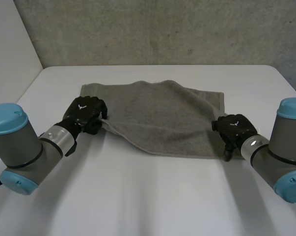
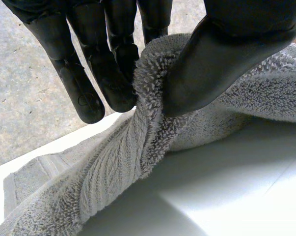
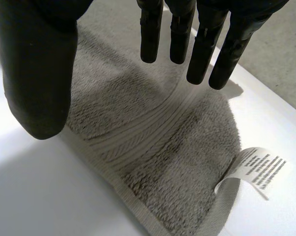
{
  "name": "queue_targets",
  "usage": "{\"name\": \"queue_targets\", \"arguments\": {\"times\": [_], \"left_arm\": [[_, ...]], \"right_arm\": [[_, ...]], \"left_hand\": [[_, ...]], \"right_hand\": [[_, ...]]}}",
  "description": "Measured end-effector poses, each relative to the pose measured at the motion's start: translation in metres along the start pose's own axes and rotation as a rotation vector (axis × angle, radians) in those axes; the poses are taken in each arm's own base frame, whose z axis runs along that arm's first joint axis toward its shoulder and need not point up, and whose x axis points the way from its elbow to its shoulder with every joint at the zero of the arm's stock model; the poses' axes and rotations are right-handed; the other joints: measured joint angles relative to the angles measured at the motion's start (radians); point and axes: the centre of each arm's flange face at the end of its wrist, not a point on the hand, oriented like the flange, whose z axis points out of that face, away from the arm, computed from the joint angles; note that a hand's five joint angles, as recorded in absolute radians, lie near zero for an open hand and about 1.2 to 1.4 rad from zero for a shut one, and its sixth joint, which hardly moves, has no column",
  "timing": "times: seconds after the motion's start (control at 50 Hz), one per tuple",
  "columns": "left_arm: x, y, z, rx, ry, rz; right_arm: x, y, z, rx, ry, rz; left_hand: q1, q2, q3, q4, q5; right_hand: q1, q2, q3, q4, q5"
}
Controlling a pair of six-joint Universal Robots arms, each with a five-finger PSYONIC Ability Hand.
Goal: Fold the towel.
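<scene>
A grey towel (image 1: 162,115) lies partly folded on the white table (image 1: 148,196), its near left part lifted off the surface. My left hand (image 1: 86,114) is at the towel's near left edge. In the left wrist view its thumb (image 2: 221,59) and fingers (image 2: 113,73) pinch a bunched fold of the towel (image 2: 118,167). My right hand (image 1: 233,129) is at the near right corner. In the right wrist view that hand (image 3: 37,69) is open, its fingers (image 3: 201,49) straight just above the towel (image 3: 152,147), holding nothing. A white label (image 3: 258,169) sticks out from that corner.
A grey concrete wall (image 1: 162,29) stands right behind the table's far edge. There is bare table in front of the towel and on both sides of it.
</scene>
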Motion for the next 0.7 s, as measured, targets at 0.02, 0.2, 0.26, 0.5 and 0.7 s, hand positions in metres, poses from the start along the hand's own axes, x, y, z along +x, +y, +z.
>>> {"name": "queue_targets", "arguments": {"times": [0.02,0.2,0.26,0.5,0.7], "left_arm": [[0.0,0.0,0.0,0.0,0.0,0.0],[-0.001,0.001,0.0,-0.001,0.0,0.001],[-0.001,0.001,0.001,0.0,-0.001,0.002],[-0.001,0.001,0.001,0.001,-0.002,0.001],[-0.001,0.001,0.001,0.0,-0.002,0.001]], "right_arm": [[-0.001,0.001,0.0,-0.005,-0.003,-0.011],[0.003,0.002,0.0,-0.012,0.003,-0.062],[0.004,0.001,-0.001,-0.008,0.005,-0.066],[0.013,0.009,0.007,-0.011,0.021,-0.111],[0.016,0.015,0.012,-0.024,0.026,-0.123]], "left_hand": [[0.0,0.0,0.0,0.0,0.0],[0.0,0.0,0.0,0.0,0.0],[0.0,0.0,0.0,0.0,0.0],[0.0,0.0,0.0,0.0,0.0],[0.0,0.0,0.0,0.0,0.0]], "right_hand": [[0.0,0.0,0.0,0.0,0.0],[0.001,0.0,0.001,0.002,0.025],[0.026,0.029,0.03,0.033,0.08],[0.113,0.106,0.111,0.116,0.166],[0.111,0.106,0.11,0.116,0.154]]}}
